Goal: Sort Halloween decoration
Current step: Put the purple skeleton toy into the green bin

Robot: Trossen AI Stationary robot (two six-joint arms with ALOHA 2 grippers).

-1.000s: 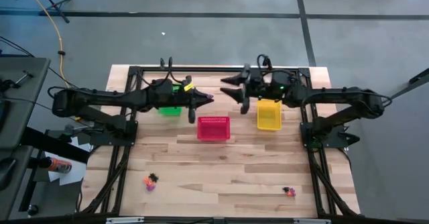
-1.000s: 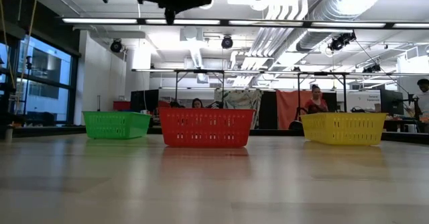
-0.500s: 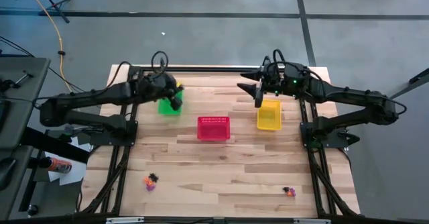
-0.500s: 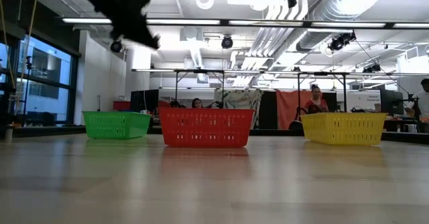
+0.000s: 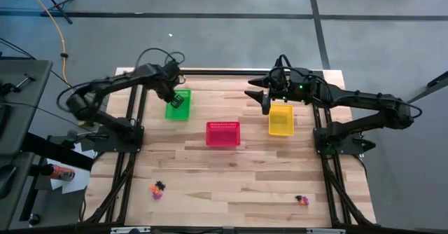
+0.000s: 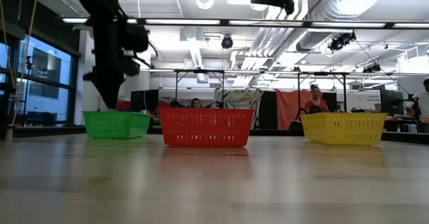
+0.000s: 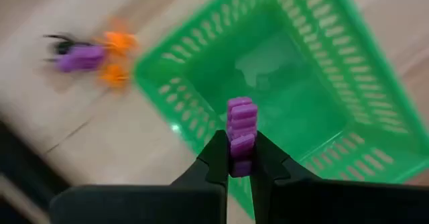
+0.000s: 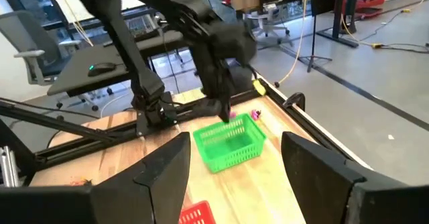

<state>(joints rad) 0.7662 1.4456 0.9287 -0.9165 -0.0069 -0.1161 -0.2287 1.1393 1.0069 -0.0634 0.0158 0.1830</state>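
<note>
While the left pincer (image 7: 240, 165) hangs over the green basket (image 5: 178, 106) in the upper left of the table (image 5: 245, 171), it is clamped tight on a small purple ridged trinket (image 7: 240, 131) that sticks up from between its tips. Seen from the left wrist, the trinket sits above the basket's open mouth, near one rim, not yet inside. From table height the left arm drops down to just above the green basket at the left of the frame.

Up at the upper right of the overhead picture, the right pincer (image 5: 260, 98) floats beside the yellow basket (image 5: 281, 119), its fingers spread wide with nothing between them. The red basket (image 5: 223, 134) stands between the other two, near the middle of the table.

Two little clusters of trinkets lie well apart along the lower edge: an orange, purple and black bunch (image 5: 157, 188) at lower left, and a smaller bunch (image 5: 302, 200) at lower right, which looks purple and black, though it is too tiny to be sure. A person (image 6: 316, 102) sits far off in the room behind the table.
</note>
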